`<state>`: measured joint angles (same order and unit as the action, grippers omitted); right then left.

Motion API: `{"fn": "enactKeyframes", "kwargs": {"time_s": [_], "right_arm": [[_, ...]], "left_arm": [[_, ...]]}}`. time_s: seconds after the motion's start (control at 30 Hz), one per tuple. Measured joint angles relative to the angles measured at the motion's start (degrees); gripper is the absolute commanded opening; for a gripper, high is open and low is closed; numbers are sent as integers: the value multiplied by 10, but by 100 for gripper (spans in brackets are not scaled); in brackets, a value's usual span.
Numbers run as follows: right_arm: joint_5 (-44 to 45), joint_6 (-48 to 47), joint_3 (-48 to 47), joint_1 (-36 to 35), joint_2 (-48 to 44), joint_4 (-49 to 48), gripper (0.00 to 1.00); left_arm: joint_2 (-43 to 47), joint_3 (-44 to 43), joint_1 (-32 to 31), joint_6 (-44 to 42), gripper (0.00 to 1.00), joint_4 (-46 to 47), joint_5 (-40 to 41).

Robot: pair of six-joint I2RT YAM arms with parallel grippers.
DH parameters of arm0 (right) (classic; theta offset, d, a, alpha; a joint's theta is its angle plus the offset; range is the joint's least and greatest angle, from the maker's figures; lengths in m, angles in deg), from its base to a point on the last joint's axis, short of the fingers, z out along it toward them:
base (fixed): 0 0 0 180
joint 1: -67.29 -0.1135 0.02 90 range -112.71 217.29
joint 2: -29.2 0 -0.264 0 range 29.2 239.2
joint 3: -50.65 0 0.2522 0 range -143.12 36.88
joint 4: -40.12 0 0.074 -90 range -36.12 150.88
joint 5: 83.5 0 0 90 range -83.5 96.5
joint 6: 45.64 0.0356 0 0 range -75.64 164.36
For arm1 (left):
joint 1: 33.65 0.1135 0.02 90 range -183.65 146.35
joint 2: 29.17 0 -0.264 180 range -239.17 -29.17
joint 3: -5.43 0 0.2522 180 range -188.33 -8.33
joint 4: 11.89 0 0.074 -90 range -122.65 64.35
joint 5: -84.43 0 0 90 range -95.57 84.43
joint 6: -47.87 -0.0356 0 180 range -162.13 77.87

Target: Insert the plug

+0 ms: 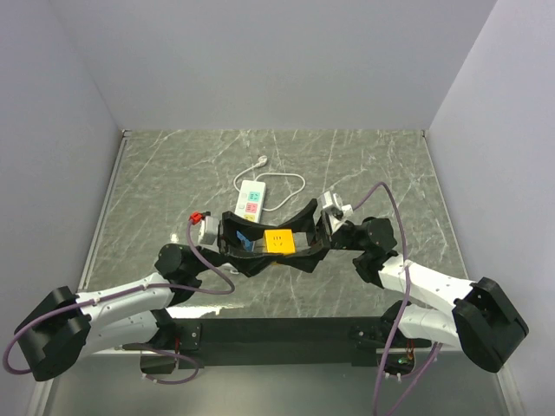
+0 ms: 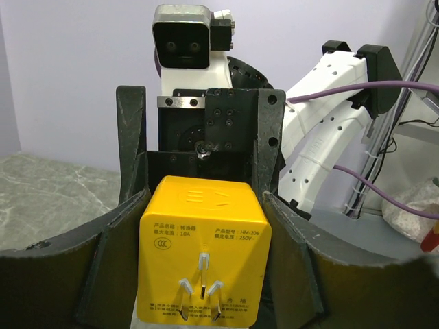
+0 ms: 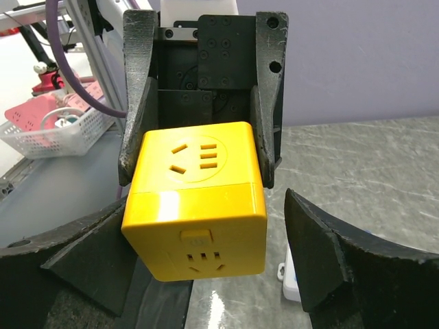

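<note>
Surface (image 1: 165, 173): grey-green marbled slab with pale walls around it.
Left arm (image 1: 130, 299): reaches from the near left corner toward the middle.
Left gripper (image 2: 204, 219): pinching the yellow cube adapter, a dark finger (image 2: 103, 260) pressed against each flank.
Power strip (image 1: 251, 199): white, with coloured sockets, lying flat on the surface just beyond the two grippers; its cord loops to a white plug (image 1: 262, 159) farther back.
Yellow cube adapter (image 1: 277, 241): held up off the surface between the two grippers, near the power strip but apart from it.
Prongs (image 2: 202, 284): on the face turned toward the left wrist.
Socket holes (image 3: 199, 156): on the adapter's upper face.
Right gripper (image 3: 206, 212): spread around the adapter, with a clear gap between the cube and one finger (image 3: 322, 247).
Right arm (image 1: 425, 286): comes in from the near right corner.
</note>
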<state>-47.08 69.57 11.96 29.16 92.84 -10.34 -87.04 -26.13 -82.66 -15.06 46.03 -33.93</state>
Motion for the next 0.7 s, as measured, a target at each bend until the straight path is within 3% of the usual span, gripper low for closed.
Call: {"fn": "enactKeyframes", "kwargs": {"time_s": [0.17, 0.23, 0.27, 0.33, 0.37, 0.5, 0.53, 0.6, 0.63, 0.7], "right_arm": [[-7, 4, -4, -2, 7, -3, 68], [-16, 1, -6, -2, 12, -6, 54], [-19, -1, -6, -2, 15, -10, 43], [-21, 1, -10, -2, 19, -11, 9], [-21, 1, -12, -2, 21, -11, 0], [-16, -6, -22, -3, 20, 6, 0], [-16, -9, -26, -3, 20, 13, 0], [-17, -9, -33, -3, 20, 24, 0], [-18, -8, -35, -2, 21, 28, 0], [-18, -6, -40, 0, 25, 33, 0]], "left_arm": [[7, 3, 0, -13, 1, -3, 11], [7, 6, 0, -11, 1, -3, 14], [7, 6, 0, -9, 1, -3, 16], [8, 6, 0, -14, 1, -3, 19], [10, 6, 0, -15, 1, -3, 23], [27, 6, -2, -26, 9, -21, 41], [34, 6, -3, -28, 24, -30, 48], [49, 6, -6, -33, 44, -49, 64], [55, 6, -9, -37, 61, -57, 72], [66, 10, -11, -41, 68, -69, 89]]}}
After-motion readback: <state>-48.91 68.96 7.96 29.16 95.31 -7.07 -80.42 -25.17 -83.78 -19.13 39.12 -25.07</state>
